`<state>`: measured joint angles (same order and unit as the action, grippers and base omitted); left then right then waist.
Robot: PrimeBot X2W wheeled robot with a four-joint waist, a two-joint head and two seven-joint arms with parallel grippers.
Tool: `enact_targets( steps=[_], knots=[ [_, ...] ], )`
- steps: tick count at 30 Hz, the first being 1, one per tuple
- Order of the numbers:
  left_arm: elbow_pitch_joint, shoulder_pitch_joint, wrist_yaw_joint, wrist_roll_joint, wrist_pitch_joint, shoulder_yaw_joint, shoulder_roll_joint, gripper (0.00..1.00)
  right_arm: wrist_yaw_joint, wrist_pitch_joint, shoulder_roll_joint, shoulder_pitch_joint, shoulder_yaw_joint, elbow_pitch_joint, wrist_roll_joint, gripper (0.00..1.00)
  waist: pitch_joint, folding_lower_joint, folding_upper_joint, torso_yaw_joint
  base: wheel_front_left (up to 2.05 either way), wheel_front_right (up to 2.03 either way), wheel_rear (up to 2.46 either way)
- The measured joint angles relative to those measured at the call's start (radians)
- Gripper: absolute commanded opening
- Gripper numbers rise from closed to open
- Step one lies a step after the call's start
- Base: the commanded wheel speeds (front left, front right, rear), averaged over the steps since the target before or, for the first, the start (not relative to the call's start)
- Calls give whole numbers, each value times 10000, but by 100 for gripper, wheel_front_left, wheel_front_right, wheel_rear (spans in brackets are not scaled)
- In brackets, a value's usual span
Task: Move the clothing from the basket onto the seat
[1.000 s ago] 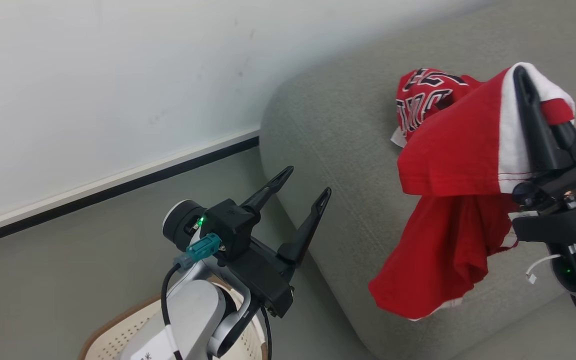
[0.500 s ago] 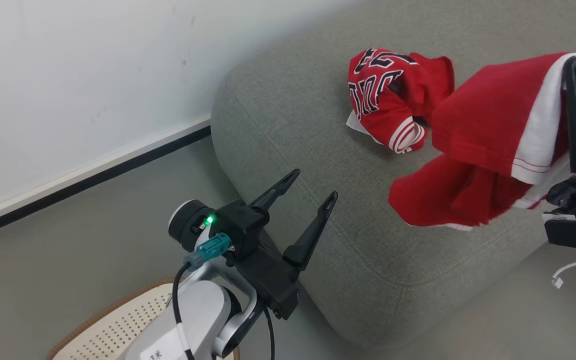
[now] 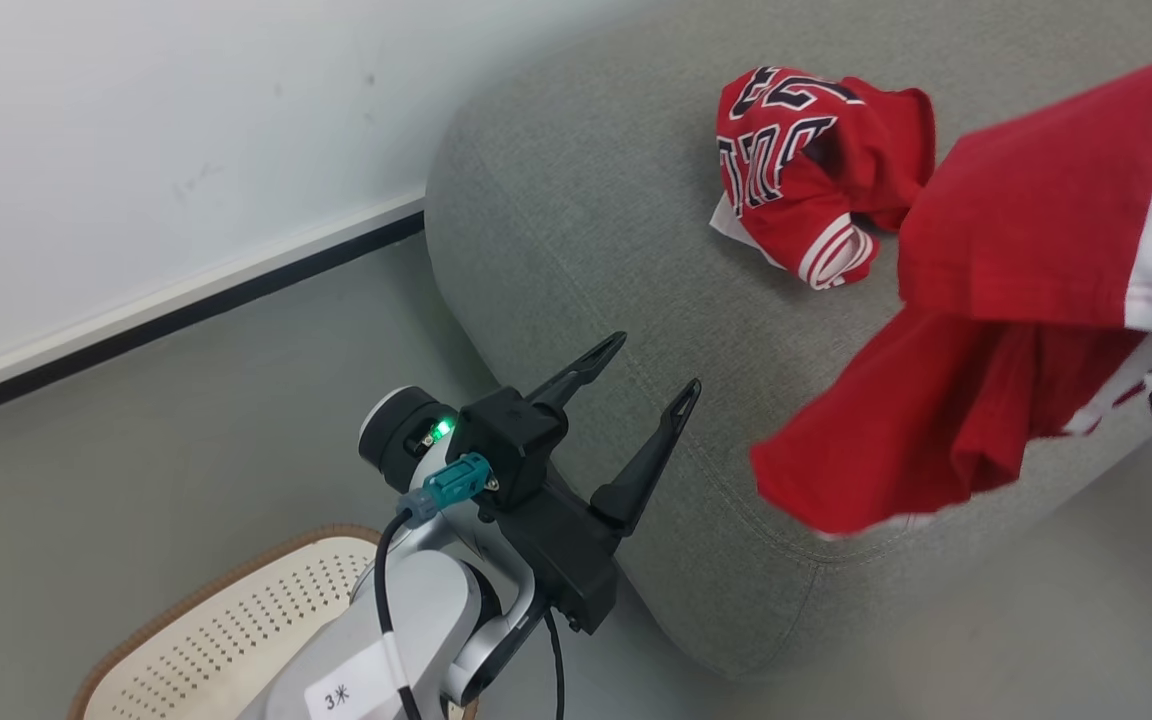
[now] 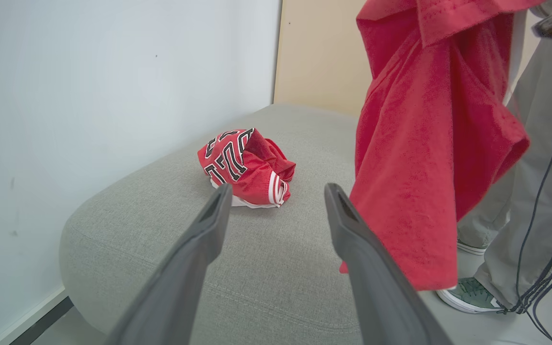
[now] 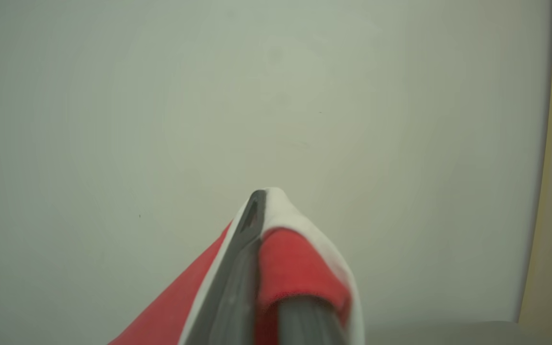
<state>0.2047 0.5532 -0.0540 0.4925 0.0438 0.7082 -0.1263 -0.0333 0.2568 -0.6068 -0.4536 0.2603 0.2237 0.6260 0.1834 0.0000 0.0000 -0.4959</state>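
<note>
Grips a red jersey (image 3: 1016,250) in the right claw (image 5: 259,196), pinched shut on the white-trimmed edge, with cloth folded over the fingertips (image 5: 252,215) in the right wrist view. Holds it up above the seat (image 3: 586,200), draped in loose folds past the seat's edge away from the wall (image 3: 136,150), with the hem lower than the seat top in the left wrist view. Cannot tell any contact between that cloth and the seat.

Shows a second red jersey (image 3: 806,170) crumpled on the seat top, dark white-outlined lettering up and a white-striped cuff toward the robot. Lies back from the seat's rounded corner, nearer the wall-side edge, apart from the hanging one in the left wrist view.

Spreads the left claw (image 3: 654,365) wide open in the air just off the seat's rounded corner, fingers (image 3: 658,440) aimed across the seat top toward the crumpled jersey, touching nothing.

Sets the basket (image 3: 236,625) on the grey floor (image 3: 186,450) under the left forearm (image 3: 406,620), near the seat's corner, with part of the brown rim and dotted cream side at the bottom edge of the head view. Hides the basket's inside behind that forearm.

Catches a person's pale trousers (image 4: 544,143) and a green shoe (image 4: 470,292) on the floor beyond the hanging jersey, in the left wrist view.
</note>
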Motion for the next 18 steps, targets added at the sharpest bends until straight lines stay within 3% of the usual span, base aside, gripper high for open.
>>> enact_targets(
  steps=[10, 18],
  knots=[
    [-199, 329, 0, -102, -349, 128, -4, 100, 1143, -276, -332, -2484, -98, -2282, 619, 0, 677, 0, 0, 436, 0, 0, 0],
    [-479, 725, 6, -211, -633, 199, 6, 100, 1367, -717, -1277, -4628, -752, -4709, 878, 0, 1491, 1, 1, 893, 0, 0, 0]
  ],
)
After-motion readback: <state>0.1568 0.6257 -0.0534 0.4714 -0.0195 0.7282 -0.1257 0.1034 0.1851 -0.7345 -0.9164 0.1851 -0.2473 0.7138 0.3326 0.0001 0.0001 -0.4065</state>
